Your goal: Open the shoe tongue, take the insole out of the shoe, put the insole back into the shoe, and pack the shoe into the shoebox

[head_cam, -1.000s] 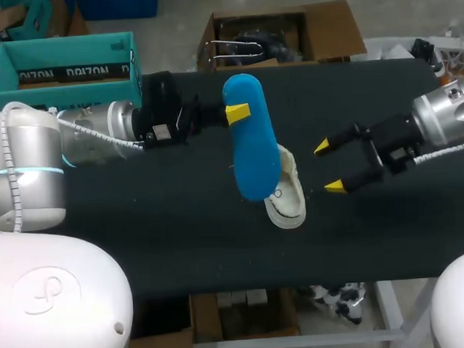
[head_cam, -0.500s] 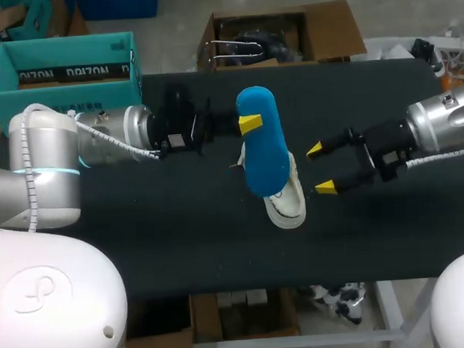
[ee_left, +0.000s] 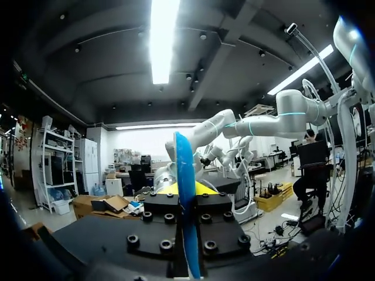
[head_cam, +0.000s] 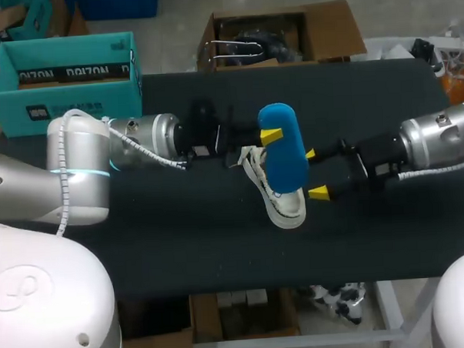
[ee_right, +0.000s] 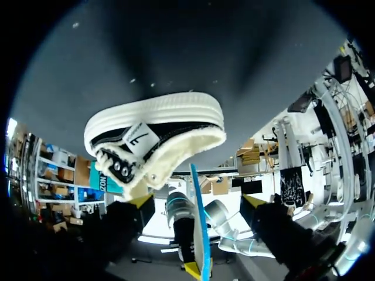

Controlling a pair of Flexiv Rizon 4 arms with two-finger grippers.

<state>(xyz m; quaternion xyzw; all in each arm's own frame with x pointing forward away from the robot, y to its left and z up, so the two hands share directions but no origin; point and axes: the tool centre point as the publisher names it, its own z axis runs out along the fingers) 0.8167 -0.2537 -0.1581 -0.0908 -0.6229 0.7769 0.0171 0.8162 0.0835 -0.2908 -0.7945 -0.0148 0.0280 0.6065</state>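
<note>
Reading across the dark table (head_cam: 173, 246), the task looks roughly half done. The teal shoebox (head_cam: 62, 81) stands at the far left corner, well apart from the action, with no shoe in it, so packing is left. The white shoe (head_cam: 286, 209) lies on its sole near the table's middle, mouth gaping and laces slack, so the tongue seems opened. The blue insole (head_cam: 285, 158) is fully out, held nearly upright above the shoe with its lower end just over the opening; seating it back looks like the step in hand.

The left gripper (head_cam: 270, 134) is clamped on the insole's upper part — in the left wrist view the insole stands edge-on, pinched between the 2 fingers. The right gripper (head_cam: 315, 173) holds nothing; its fingers are spread wide just beside the shoe and the insole's lower half, touching neither as far as I can tell. In the right wrist view the shoe lies ahead of those fingers, the insole's edge between them.
</note>
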